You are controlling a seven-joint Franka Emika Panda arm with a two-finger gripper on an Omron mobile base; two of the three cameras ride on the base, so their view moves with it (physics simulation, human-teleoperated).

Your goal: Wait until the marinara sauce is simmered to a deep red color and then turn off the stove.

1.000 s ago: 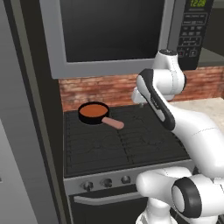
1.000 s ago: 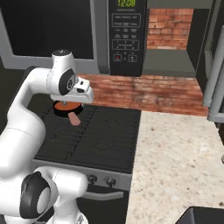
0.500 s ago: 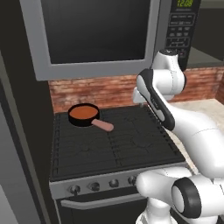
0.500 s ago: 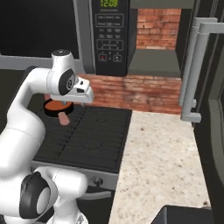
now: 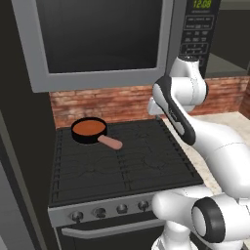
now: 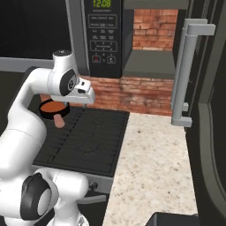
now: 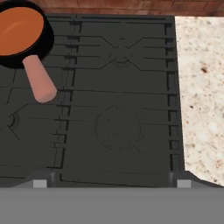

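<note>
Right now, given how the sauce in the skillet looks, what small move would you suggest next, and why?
Probably hold position and keep watching. The marinara sauce in the skillet reads orange-red rather than deep red, so reaching for the stove knobs seems premature. The arm is raised above the cooktop, well away from the front panel.

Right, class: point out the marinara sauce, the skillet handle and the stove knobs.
marinara sauce point(image 7: 18, 30), hand view, middle of the orange-red disc.
skillet handle point(image 5: 111, 142), left base view, mid-length of the pinkish handle.
stove knobs point(image 5: 99, 212), left base view, face of one front-panel knob.
</note>
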